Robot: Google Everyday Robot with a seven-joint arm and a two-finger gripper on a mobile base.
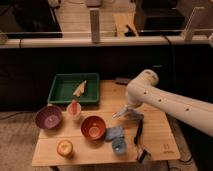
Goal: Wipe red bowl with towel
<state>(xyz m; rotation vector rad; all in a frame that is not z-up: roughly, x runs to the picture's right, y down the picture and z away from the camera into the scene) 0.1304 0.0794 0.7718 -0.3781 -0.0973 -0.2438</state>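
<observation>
Your pincer [125, 113] hovers over the counter [162, 127] near the red bowl [93, 127]; grip state: cannot tell. Towel [114, 132] lies beside bowl, apparently ungrasped. Wiping not yet begun.

The one camera sits high at the near side of the wooden table [160, 127] and looks down and across it toward the railing [60, 42] behind, far enough back to take in the whole tabletop. The arm [170, 102] reaches in from the right, and its gripper [123, 113] hangs over the table, right of centre.
</observation>
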